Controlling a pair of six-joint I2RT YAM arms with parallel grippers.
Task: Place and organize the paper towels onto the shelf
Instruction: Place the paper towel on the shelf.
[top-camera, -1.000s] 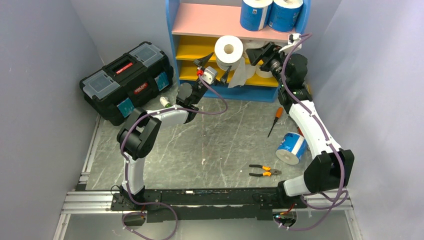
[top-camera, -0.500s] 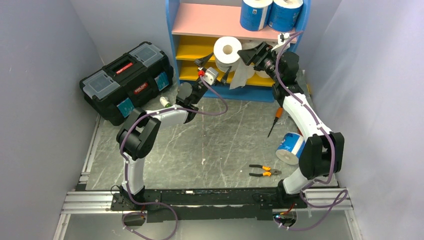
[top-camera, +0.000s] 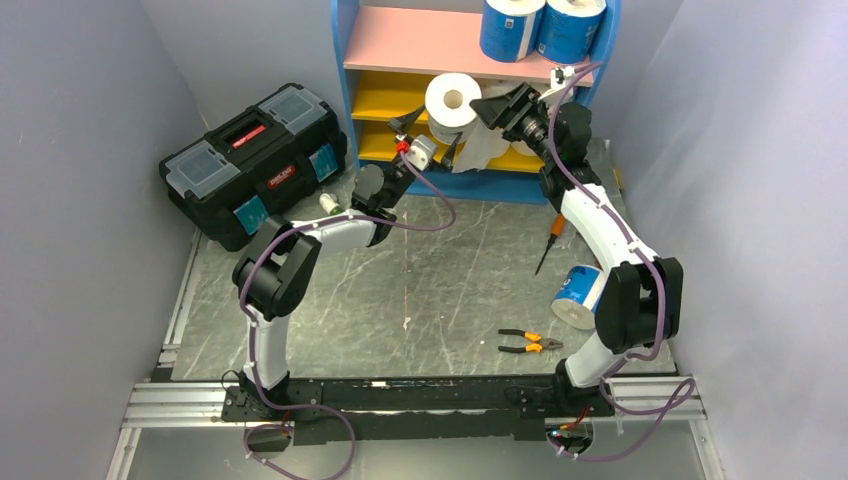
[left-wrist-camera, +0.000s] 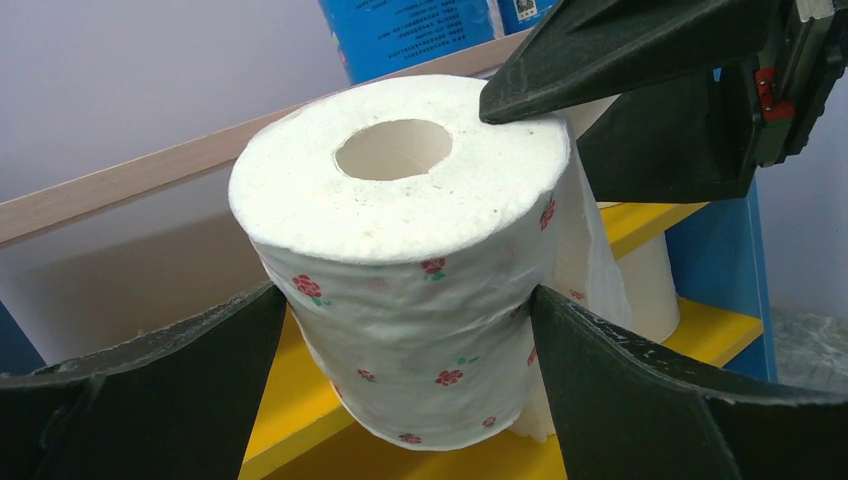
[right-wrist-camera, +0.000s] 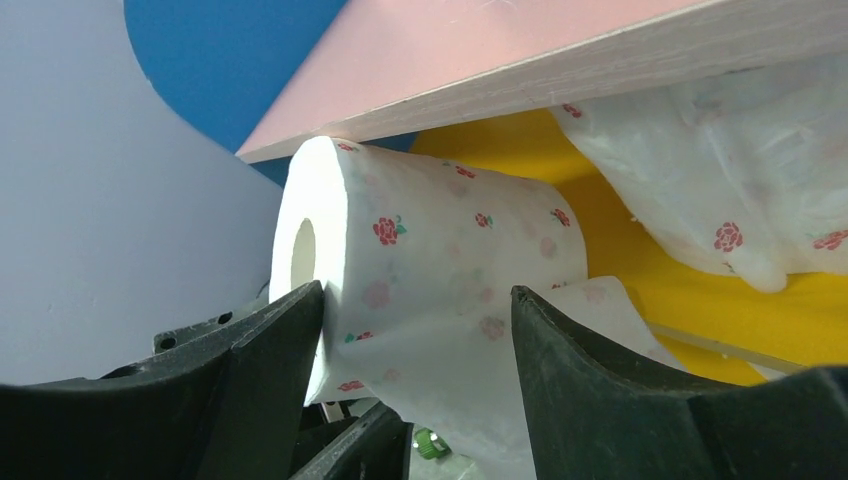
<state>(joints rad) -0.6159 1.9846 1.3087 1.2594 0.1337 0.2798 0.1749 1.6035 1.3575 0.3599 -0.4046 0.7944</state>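
Observation:
A white paper towel roll with small pink flowers (top-camera: 452, 100) lies at the front of the shelf's (top-camera: 420, 40) upper yellow board, its core facing out. My left gripper (top-camera: 428, 135) is open around it; in the left wrist view its spread fingers are at the roll's sides (left-wrist-camera: 410, 300). My right gripper (top-camera: 497, 105) is open at the roll's right, one finger touching its end face. In the right wrist view the roll (right-wrist-camera: 450, 240) and a loose hanging sheet sit between the spread fingers (right-wrist-camera: 418, 295). Two blue-wrapped rolls (top-camera: 512, 28) stand on the pink top board. Another blue roll (top-camera: 582, 297) lies on the floor.
A black toolbox (top-camera: 255, 160) stands left of the shelf. A screwdriver (top-camera: 550, 240) and orange-handled pliers (top-camera: 528, 343) lie on the marble floor. Another white roll (left-wrist-camera: 650, 290) sits on the yellow board behind the front one.
My right gripper has swung left along the shelf front up to the front roll. The roll has shifted slightly left; my left gripper has stayed in place.

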